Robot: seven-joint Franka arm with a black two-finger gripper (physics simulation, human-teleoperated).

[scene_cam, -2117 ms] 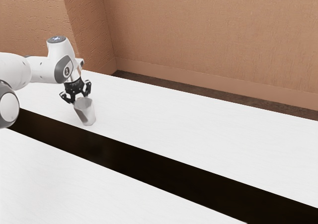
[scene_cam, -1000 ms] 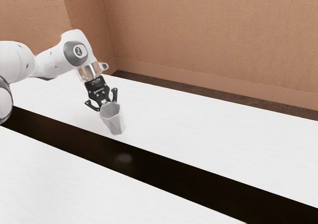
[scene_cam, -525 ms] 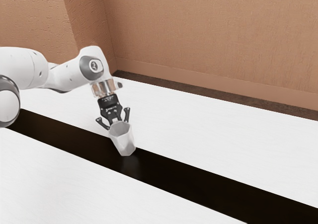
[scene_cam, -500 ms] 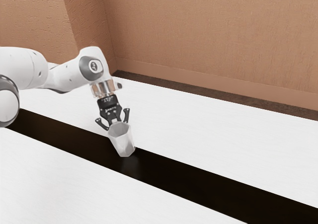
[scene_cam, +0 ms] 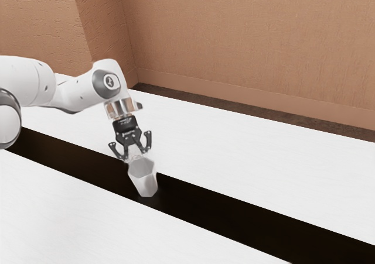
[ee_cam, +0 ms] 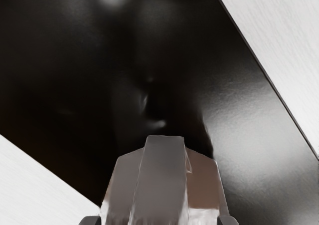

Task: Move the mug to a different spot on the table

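Your jaws hang over the dark stripe [scene_cam: 234, 214], right at the rim of the mug [scene_cam: 143, 181]. Neither view shows whether they clamp that rim or stand free of it, so treat the mug as held until you know otherwise. The mug stands nearly upright over the stripe, close to the stripe's nearer edge, and its base looks to be on the surface or just off it.

I judge that you are at the set-down. Lower only until the base sits flat on the stripe. Then part the jaws evenly and lift straight up, so that neither side drags the rim and tips the mug. The ridge facing the wrist camera is part of the mug's faceted wall; keep clear of it as you rise.

The mug's mouth shows a pale, bare inside. It looks empty, so nothing should spill if it rocks. The white worktop [scene_cam: 263, 153] runs along both sides of the stripe.
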